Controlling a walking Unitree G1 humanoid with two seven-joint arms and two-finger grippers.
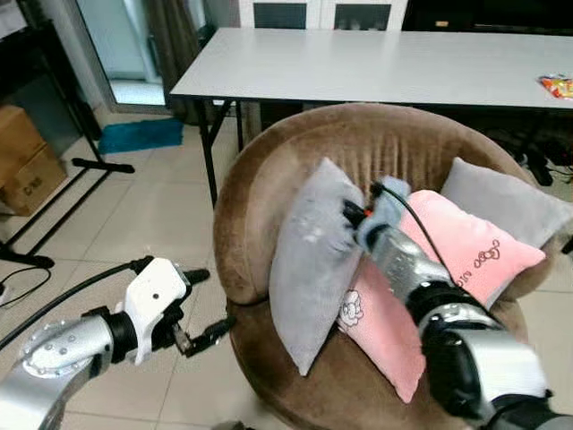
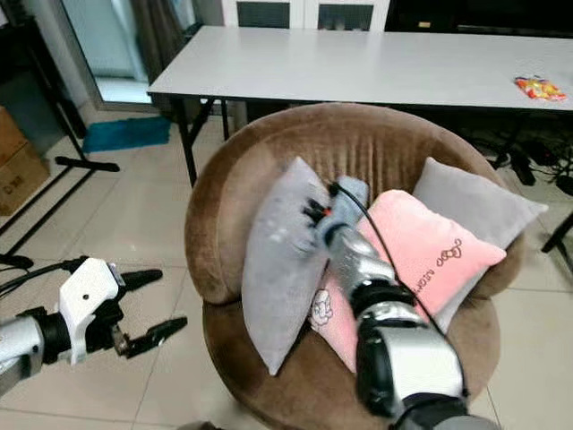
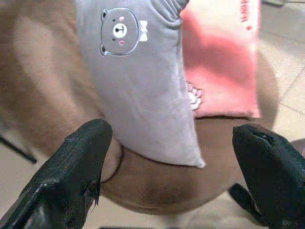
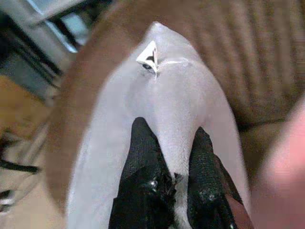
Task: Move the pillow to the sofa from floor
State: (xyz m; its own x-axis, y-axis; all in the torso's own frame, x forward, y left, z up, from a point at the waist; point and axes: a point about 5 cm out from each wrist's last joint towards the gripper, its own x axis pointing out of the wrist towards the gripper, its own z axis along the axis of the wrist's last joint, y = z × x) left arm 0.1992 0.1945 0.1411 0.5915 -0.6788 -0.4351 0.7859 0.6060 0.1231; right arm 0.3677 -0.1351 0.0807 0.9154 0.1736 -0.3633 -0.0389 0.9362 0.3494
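Round brown sofa chair holding a grey bear-print pillow upright beside a pink cushion. Right gripper pinches the pillow's upper edge; left gripper gapes, unloaded. Pillow looks light, soft, easily creased; edge or corner holds suit it.

White table stands on beige tiled floor.
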